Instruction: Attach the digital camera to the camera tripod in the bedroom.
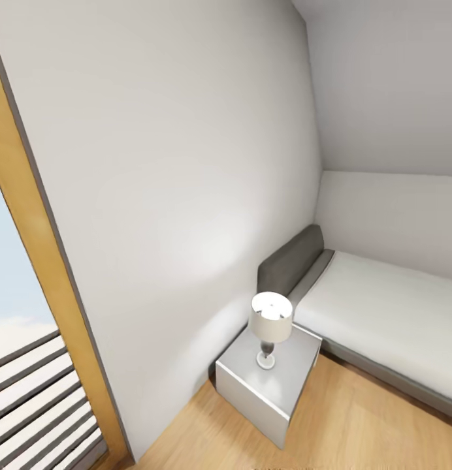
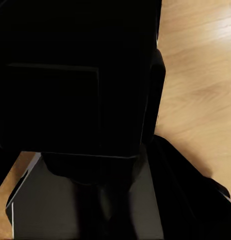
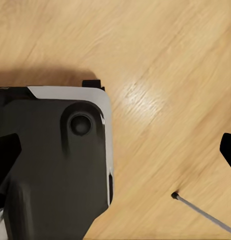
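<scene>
Standing on the nightstand (image 1: 288,385), a lamp (image 1: 270,326) beside the bed (image 1: 383,313).

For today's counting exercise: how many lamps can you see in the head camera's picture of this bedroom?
1. The lamp stands on the white bedside table, beside the head of the bed and near the wall. More lamps could be elsewhere in the room, outside the picture.

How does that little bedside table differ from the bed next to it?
The bedside table is a small, boxy light-grey cube; the bed is long and low with a white mattress. The table carries a lamp, while the bed's top is bare. The bed has a dark grey headboard; the table has none. Both stand on the wood floor near the wall.
</scene>
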